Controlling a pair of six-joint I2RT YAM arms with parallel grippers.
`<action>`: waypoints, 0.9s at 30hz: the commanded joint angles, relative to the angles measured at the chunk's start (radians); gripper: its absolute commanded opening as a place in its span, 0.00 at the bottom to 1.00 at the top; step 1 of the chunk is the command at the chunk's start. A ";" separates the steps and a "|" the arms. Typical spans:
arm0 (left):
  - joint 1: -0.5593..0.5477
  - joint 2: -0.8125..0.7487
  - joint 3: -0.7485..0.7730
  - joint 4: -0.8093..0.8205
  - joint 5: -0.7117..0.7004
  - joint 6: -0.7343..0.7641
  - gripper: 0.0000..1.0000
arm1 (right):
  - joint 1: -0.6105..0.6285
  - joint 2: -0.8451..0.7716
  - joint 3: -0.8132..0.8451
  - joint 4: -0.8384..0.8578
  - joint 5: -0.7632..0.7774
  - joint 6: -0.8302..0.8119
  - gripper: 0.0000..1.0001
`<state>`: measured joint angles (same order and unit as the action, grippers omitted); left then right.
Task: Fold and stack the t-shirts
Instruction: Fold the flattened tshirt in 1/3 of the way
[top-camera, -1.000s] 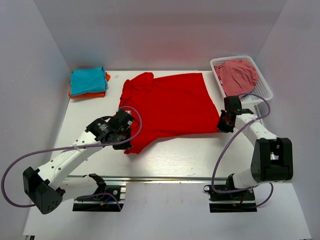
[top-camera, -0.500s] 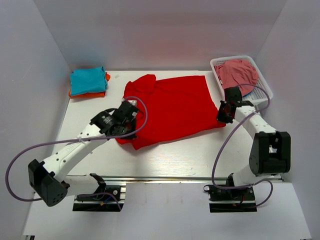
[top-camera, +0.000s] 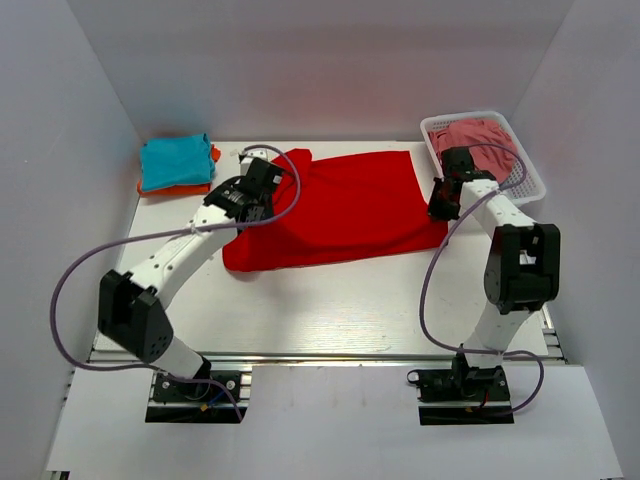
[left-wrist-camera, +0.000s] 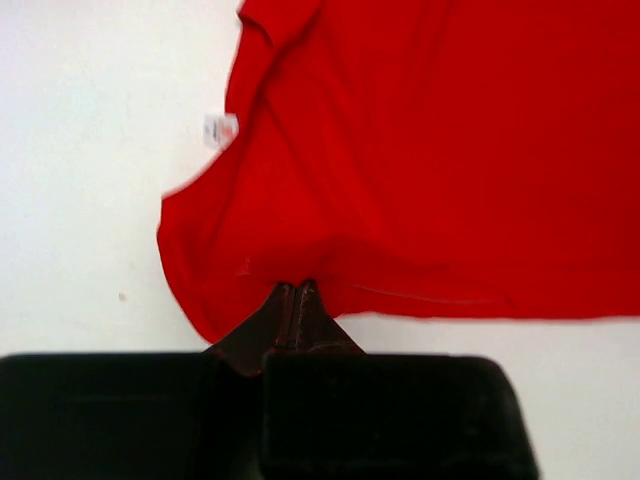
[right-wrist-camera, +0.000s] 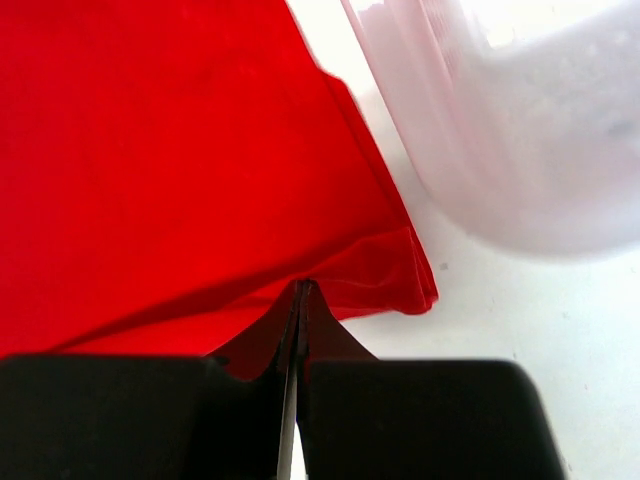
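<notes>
**Red shirt in the middle of a fold, both grippers holding an edge**

Red cloth covers the middle of the table: the red t-shirt lies spread wide, with its collar end toward the left and its right side just beside the white basket. Your left gripper has its jaws pressed together on a small pinch of the shirt's edge, and the cloth runs away from it in soft wrinkles. Your right gripper is the same: jaws fully together on an edge near the right corner of the shirt, with the basket wall very close on its right. From above, the left gripper and the right gripper stand over the two sides of the shirt, about halfway across it.

I judge that you are in the folding step, carrying one long edge over the body of the shirt toward the far edge. The stacking has already begun; the teal t-shirt waits folded on the orange t-shirt at the far left corner.

For the next move, bring both grippers to the far edge at the same height and the same pace, so the cloth between them is flat, then lower and open them together. Watch the right side, because the basket with its pink garment is near and the corner could catch on it.
</notes>
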<state>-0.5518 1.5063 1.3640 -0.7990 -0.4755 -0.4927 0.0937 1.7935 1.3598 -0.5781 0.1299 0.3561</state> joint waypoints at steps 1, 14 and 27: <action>0.062 0.057 0.072 0.104 -0.025 0.072 0.00 | 0.000 0.046 0.093 -0.034 0.007 -0.025 0.00; 0.205 0.357 0.326 0.228 0.115 0.262 0.00 | 0.000 0.242 0.349 -0.063 0.001 -0.169 0.00; 0.266 0.621 0.535 0.274 0.270 0.424 0.00 | 0.005 0.374 0.486 0.043 -0.177 -0.339 0.00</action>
<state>-0.2966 2.0960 1.8130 -0.5522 -0.2653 -0.1169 0.0940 2.1536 1.8023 -0.5949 0.0048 0.0711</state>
